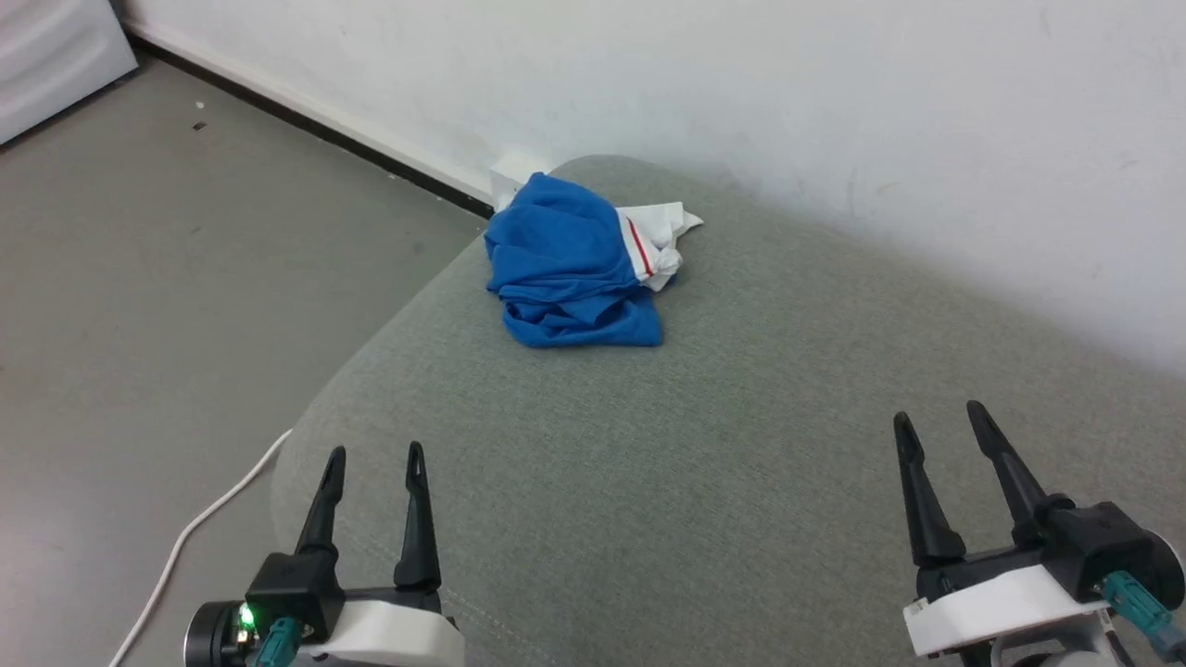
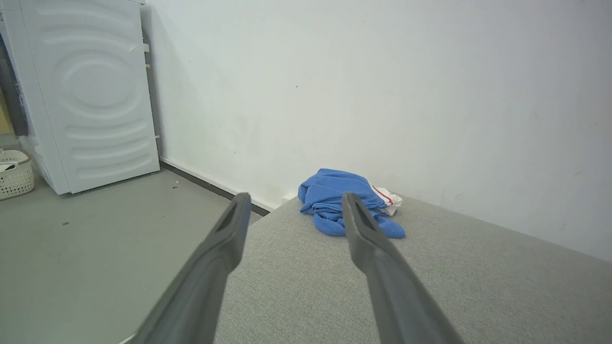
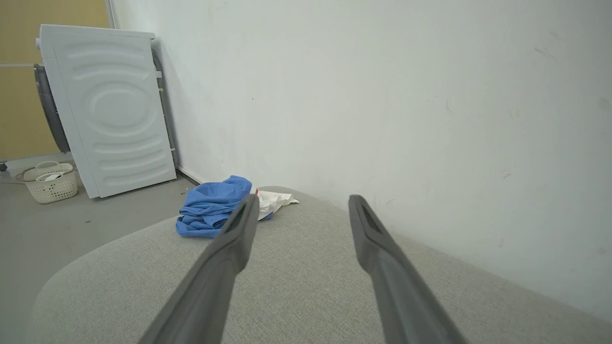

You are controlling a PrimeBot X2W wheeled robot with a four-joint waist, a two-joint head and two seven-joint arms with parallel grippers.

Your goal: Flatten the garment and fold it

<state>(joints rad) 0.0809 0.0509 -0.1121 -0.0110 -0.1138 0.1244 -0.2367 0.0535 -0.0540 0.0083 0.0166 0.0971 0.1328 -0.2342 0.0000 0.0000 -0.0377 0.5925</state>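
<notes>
The garment (image 1: 565,269) lies crumpled in a heap at the far left corner of a grey fabric surface (image 1: 741,445), bright blue with a white, red-striped piece poking out on its right. It also appears in the left wrist view as the garment (image 2: 330,196) and in the right wrist view as the garment (image 3: 210,208). My left gripper (image 1: 375,452) hovers open near the surface's front left edge, well short of the heap. My right gripper (image 1: 938,415) stands open at the front right, empty. In the wrist views both the left gripper (image 2: 294,197) and right gripper (image 3: 303,199) hold nothing.
A white wall (image 1: 741,93) runs behind the surface. Grey floor (image 1: 139,278) lies to the left, with a white cable (image 1: 195,537) on it. A white washing machine (image 2: 91,91) and a wicker basket (image 2: 14,174) stand farther left.
</notes>
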